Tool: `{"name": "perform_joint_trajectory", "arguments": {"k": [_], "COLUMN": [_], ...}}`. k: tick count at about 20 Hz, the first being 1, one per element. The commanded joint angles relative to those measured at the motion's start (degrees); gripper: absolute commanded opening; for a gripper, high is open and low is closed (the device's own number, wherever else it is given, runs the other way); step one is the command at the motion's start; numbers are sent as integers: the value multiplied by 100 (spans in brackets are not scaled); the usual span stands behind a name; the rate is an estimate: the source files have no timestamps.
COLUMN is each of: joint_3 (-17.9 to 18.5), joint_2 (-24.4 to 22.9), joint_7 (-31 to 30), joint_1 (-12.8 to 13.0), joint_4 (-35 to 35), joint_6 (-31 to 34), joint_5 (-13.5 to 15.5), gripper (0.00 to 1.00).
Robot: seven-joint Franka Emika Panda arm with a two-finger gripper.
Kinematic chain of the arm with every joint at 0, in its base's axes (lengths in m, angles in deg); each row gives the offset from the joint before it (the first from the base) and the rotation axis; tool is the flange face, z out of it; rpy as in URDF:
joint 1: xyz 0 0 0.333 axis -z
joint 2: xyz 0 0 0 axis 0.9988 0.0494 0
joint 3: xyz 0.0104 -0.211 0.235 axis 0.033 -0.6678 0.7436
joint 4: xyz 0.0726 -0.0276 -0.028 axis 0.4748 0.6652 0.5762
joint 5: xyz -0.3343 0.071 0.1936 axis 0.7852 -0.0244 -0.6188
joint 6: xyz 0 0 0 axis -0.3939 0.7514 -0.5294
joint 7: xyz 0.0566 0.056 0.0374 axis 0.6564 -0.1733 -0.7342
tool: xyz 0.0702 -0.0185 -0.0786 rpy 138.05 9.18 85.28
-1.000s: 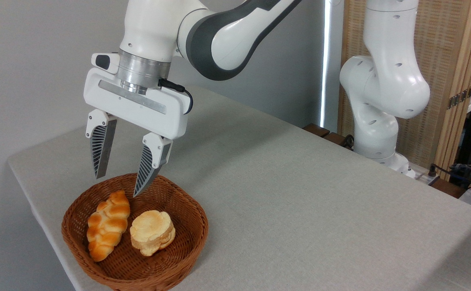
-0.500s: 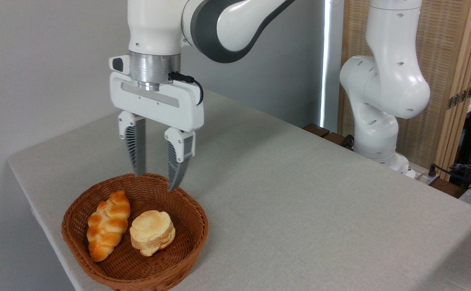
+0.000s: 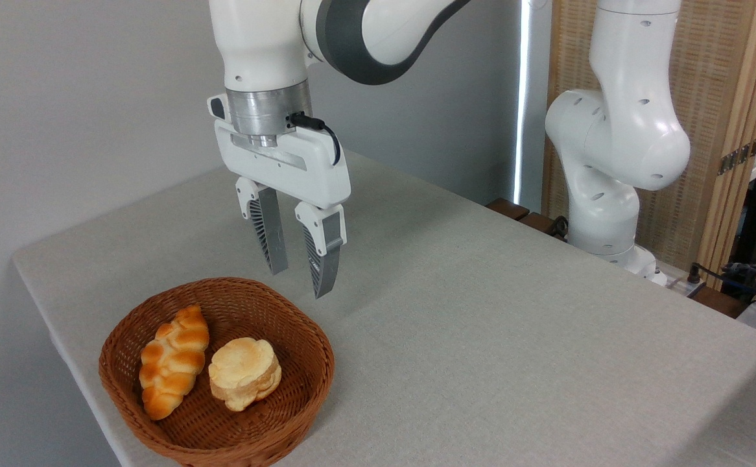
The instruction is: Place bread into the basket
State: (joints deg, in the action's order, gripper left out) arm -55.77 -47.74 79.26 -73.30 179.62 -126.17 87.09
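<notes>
The bread (image 3: pixel 172 362) lay lengthwise in the basket (image 3: pixel 300 383), down-left of the gripper (image 3: pixel 300 280), whose fingers hung widely parted, holding nothing.

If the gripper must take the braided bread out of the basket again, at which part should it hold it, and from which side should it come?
Probably the middle of the braided bread, from straight above. It lies flat along the wicker basket floor, with the round bun close on its right, so the gripper fingers should close across its narrow width.
</notes>
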Motion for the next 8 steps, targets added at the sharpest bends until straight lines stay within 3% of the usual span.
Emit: {"name": "perform_joint_trajectory", "arguments": {"k": [1, 8], "joint_3": [90, 108], "joint_2": [-11, -37], "joint_7": [192, 148], "joint_1": [54, 54], "joint_4": [-103, -103], "joint_6": [171, 241], "joint_5": [150, 326], "gripper": [100, 100]}}
